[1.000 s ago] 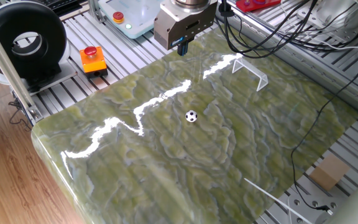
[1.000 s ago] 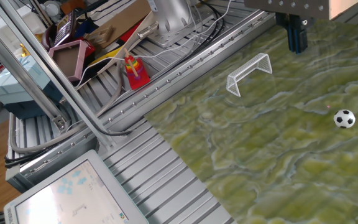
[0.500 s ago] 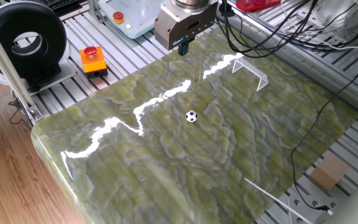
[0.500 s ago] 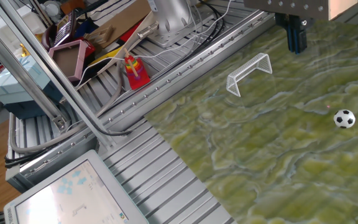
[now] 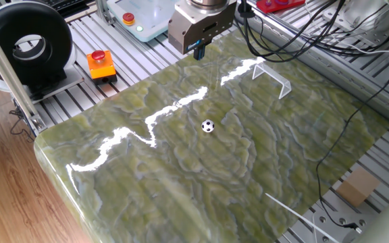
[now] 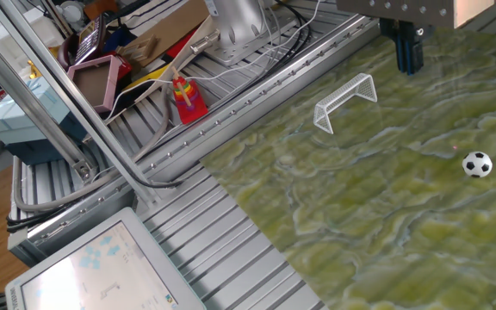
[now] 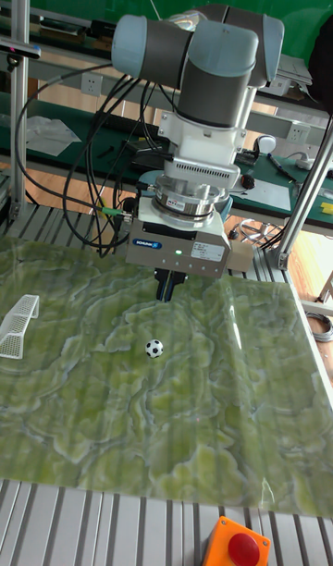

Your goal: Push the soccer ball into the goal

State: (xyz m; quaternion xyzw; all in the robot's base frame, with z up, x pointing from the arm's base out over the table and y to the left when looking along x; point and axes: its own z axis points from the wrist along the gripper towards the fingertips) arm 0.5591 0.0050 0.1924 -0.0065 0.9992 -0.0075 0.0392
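**Lining up behind the ball: approach not yet begun**

We see the end effector (image 5: 197,52) hanging above the far edge of the green marbled counter (image 5: 181,182), its two dark fingers drawn together into a single narrow tip with nothing between them. It holds nothing and touches nothing.

The soccer ball (image 5: 208,125) sits alone near the middle of the counter, well apart from the end effector. The goal (image 5: 273,77) stands toward one far corner, its mouth facing roughly across the counter toward the ball's side. In the other fixed view, the goal (image 6: 346,102) and the soccer ball (image 6: 477,164) are clearly separated, with open counter between them.

We judge the task to be at its first step: positioning. No push has started, since the ball rests untouched away from the goal.

The next move, as we read it, calls for bringing the closed fingertip down close to the counter on the side of the ball opposite the goal, then sweeping along the line from ball to goal mouth. The ball is small and round, so an off-centre contact would likely send it rolling wide.
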